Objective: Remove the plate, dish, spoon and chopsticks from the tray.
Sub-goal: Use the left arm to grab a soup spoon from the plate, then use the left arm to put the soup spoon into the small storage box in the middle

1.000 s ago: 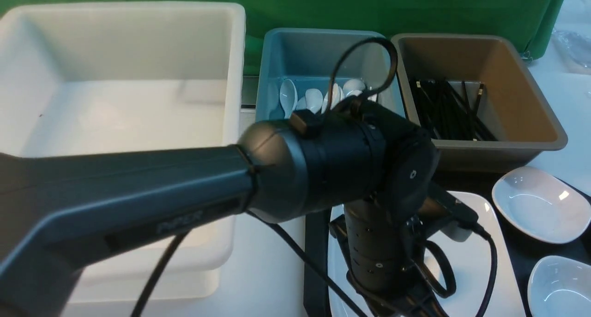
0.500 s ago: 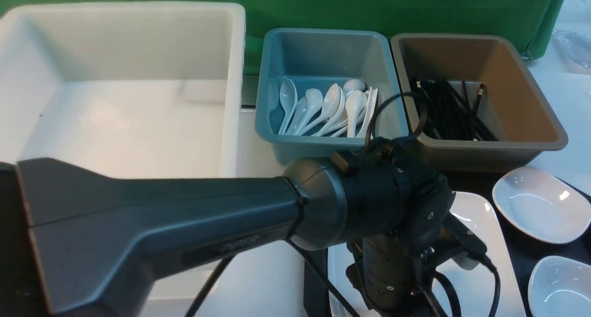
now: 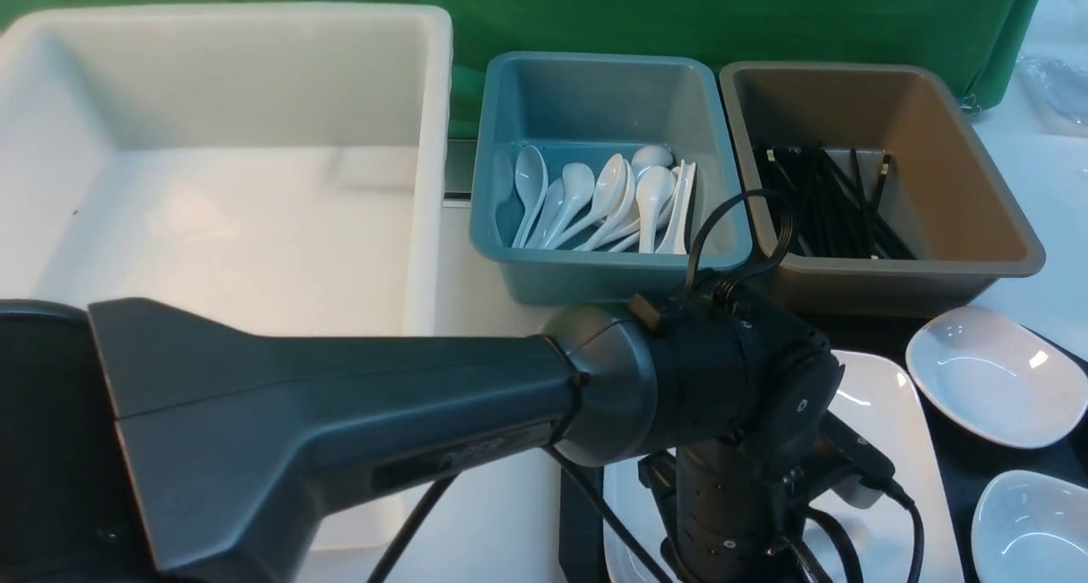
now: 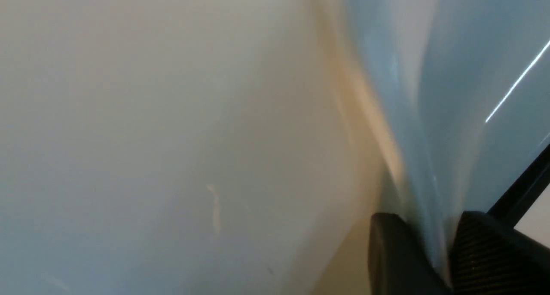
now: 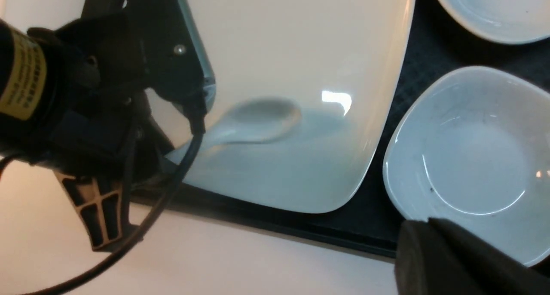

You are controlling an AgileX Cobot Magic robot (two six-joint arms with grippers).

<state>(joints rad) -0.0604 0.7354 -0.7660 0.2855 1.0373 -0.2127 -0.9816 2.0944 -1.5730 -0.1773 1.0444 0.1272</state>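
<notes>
Plate rim between the closing jaws of my left gripper, right gripper closed empty; loose spoon on it could slide off if I tilt lifting.

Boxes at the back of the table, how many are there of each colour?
White tub: 1
Blue bin: 1
Brown bin: 1
Total: 3

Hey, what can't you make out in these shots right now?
Front view: the left arm hides the left gripper and most of the plate.
Left wrist view: too close, all blur beyond the fingers.
Right wrist view: the left gripper covers part of the spoon; the tray is cut off.
</notes>
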